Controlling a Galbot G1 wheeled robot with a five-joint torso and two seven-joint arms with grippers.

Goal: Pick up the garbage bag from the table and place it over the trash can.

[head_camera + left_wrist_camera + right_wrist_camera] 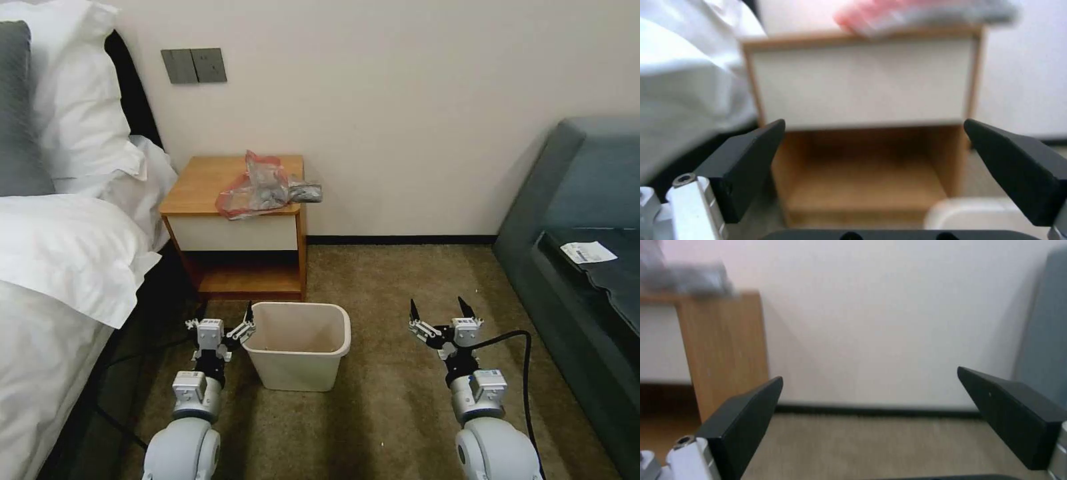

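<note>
Garbage bag on table, beyond left tool.

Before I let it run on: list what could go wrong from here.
1. The garbage bag lies crumpled at the nightstand's front right corner, part of it hanging past the edge; a clumsy grab might knock it to the carpet.
2. The left gripper, open, sits close beside the trash can; lifting that arm could bump and shift it.
3. The right gripper, open, trails a black cable that might snag.
</note>
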